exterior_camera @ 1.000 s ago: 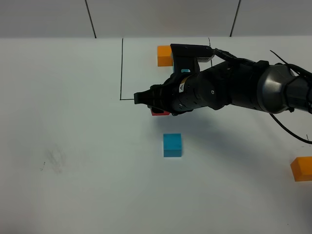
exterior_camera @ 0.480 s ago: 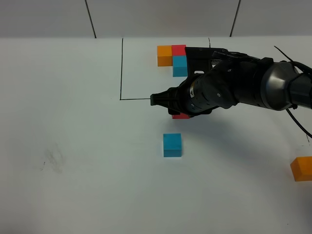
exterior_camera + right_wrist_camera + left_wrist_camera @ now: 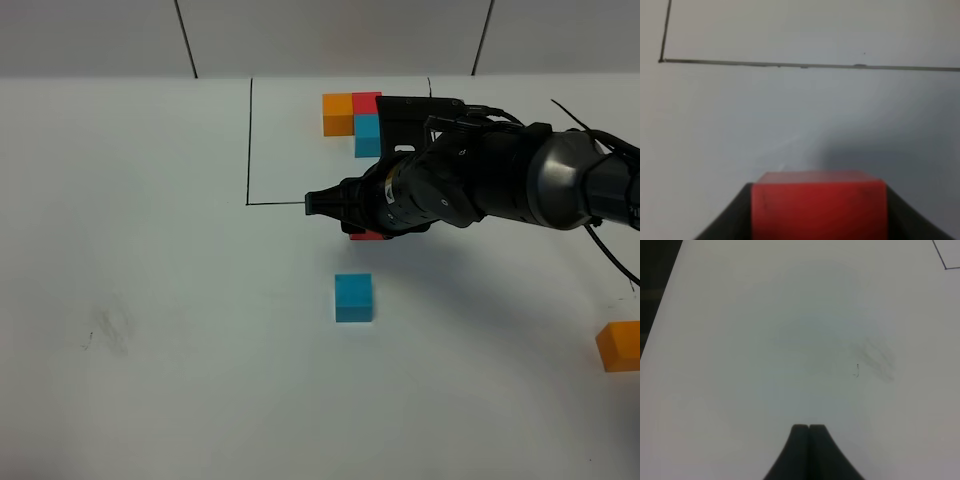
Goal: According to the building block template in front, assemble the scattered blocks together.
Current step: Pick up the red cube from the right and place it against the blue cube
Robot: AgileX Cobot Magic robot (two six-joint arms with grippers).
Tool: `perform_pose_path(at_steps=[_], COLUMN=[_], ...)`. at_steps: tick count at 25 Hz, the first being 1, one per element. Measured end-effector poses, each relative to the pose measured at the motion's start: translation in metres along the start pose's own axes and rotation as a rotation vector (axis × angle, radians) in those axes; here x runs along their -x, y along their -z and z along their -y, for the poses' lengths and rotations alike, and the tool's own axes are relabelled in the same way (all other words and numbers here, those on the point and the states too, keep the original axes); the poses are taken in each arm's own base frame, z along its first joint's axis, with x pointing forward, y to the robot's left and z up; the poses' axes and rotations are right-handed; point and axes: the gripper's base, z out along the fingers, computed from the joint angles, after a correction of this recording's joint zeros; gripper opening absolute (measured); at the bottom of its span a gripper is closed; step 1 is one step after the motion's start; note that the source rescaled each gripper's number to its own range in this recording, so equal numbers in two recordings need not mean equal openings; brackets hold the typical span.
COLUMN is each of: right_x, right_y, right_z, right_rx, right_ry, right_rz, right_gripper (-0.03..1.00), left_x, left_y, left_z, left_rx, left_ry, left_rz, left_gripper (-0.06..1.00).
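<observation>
- The red cube point(image 3: 819, 202) is looking like a small, rigid, matte block. I judge it to be light and not fragile. Its flat opposite faces are offering the best hold, squarely across the middle so it is not twisting.
- The right gripper point(image 3: 819, 220) is doing just that. Its fingers point(image 3: 735, 217) are standing partly open, one pressing on each side of the red cube and clamping it.
- In the high view this cube point(image 3: 368, 236) is showing only as a red sliver under the gripper, just nearer than the near line of the drawn rectangle point(image 3: 249, 140). It is not sitting on the table point(image 3: 150, 280) but hanging clear above it.
- The building block template point(image 3: 368, 125) is sitting at the far side, inside the rectangle.
- The cyan cube point(image 3: 353, 297) is lying nearer than the gripper, while the orange cube point(image 3: 618, 346) is waiting well apart at the right edge.
- The left gripper point(image 3: 809, 432) is holding its jaws pressed together, gripping nothing, over bare table beside a faint smudge point(image 3: 875, 357).
</observation>
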Motion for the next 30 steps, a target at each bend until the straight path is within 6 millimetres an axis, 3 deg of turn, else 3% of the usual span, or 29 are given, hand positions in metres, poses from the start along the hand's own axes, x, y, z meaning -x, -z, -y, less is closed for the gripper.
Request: perform_pose_path(at_steps=[5,13,30], right_x=[0.000,-0.010,-0.016], right_y=[-0.003,-0.025,-0.025], right_z=[-0.001,0.004,-0.003], right_rx=[0.007,-0.022,-0.022], right_ry=[-0.001,-0.063,-0.085], right_rz=[0.005,-0.040,-0.053], right_gripper=[0.43,0.43,0.43], left_x=[0.000,0.000,0.000], left_y=[0.000,0.000,0.000], left_z=[0.000,0.000,0.000], left_rx=[0.000,0.000,0.000], left_ry=[0.000,0.000,0.000], left_rz=[0.000,0.000,0.000], left_gripper=[0.00,0.00,0.00])
